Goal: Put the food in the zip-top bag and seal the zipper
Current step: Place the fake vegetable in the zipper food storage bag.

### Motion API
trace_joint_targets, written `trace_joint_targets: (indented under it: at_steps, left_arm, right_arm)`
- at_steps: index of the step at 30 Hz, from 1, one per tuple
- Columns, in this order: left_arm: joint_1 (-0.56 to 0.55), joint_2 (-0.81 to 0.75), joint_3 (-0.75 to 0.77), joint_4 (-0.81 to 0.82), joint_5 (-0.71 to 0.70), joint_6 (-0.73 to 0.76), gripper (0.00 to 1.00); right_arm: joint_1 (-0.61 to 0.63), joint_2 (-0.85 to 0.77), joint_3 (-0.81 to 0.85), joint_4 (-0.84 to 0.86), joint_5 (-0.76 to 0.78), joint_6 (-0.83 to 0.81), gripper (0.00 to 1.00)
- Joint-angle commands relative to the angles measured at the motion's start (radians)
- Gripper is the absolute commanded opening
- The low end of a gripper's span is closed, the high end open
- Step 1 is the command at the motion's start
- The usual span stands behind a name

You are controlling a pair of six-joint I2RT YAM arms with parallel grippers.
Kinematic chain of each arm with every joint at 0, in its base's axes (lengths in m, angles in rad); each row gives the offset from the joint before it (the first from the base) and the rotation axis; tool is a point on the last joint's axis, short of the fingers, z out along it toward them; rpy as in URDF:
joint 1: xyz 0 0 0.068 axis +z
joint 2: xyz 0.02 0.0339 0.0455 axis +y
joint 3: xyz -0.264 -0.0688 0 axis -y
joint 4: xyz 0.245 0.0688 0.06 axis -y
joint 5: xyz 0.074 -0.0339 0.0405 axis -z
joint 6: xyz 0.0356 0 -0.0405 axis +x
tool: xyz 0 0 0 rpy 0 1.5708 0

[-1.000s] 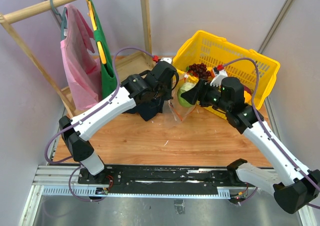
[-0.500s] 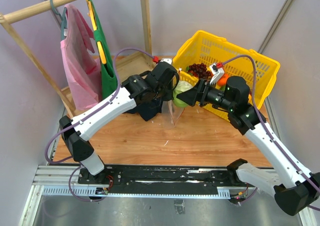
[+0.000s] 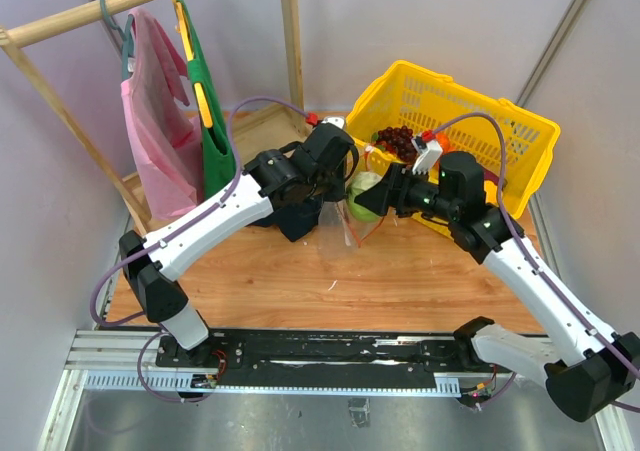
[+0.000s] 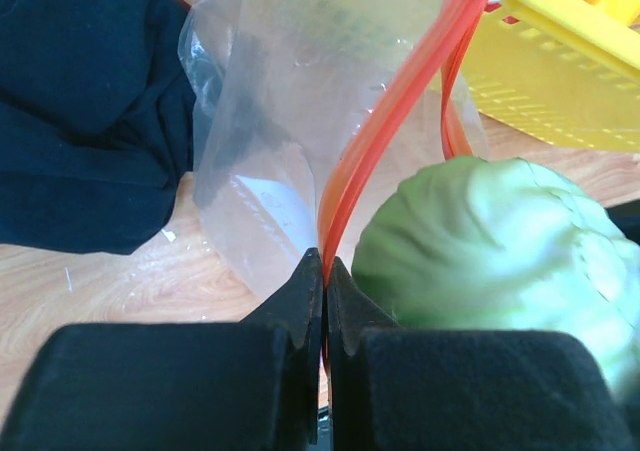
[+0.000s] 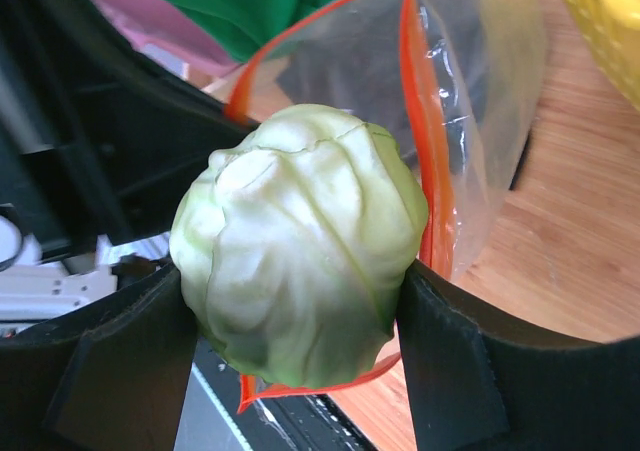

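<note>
Shifted left, the right gripper (image 3: 370,200) now holds the pale green food (image 5: 300,241) at the zip-top bag (image 4: 265,91) mouth. The left gripper (image 4: 323,271) stays pinched on the zipper (image 4: 400,101).

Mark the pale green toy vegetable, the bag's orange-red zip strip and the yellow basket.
pale green round toy vegetable (image 5: 300,241), right wrist view, its middle.
orange-red zip strip (image 4: 398,106), left wrist view, mid-length.
yellow plastic basket (image 3: 450,95), top view, far wall.

A yellow basket (image 3: 470,99) stands at the far right of the wooden tabletop (image 3: 380,281), and a dark cloth (image 4: 80,121) lies bunched near the middle. At the left, a pink bag (image 3: 155,141) and a green bag (image 3: 212,143) hang from a wooden rail (image 3: 90,16).
</note>
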Motion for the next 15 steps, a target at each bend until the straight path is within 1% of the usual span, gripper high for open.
trace_joint_targets:
  at_steps: [1,3,7,11,15]
  left_arm:
    - [-0.005,-0.025,-0.006,0.040,0.014,-0.014,0.00]
    - [-0.005,-0.028,-0.010,0.047,0.022,-0.014,0.00]
    - [-0.005,-0.031,-0.015,0.055,0.032,-0.013,0.00]
    - [-0.005,-0.030,-0.017,0.058,0.032,-0.012,0.00]
    - [-0.005,-0.031,-0.019,0.058,0.032,-0.013,0.00]
  right_arm:
    - [0.013,-0.003,0.010,-0.056,0.148,-0.061,0.34]
    - [0.012,-0.007,-0.001,-0.030,0.160,-0.073,0.34]
    - [0.020,0.005,-0.021,0.028,0.110,-0.103,0.38]
    - [0.032,0.029,-0.025,0.045,0.056,-0.140,0.49]
    - [0.036,0.038,-0.024,0.036,0.044,-0.161,0.58]
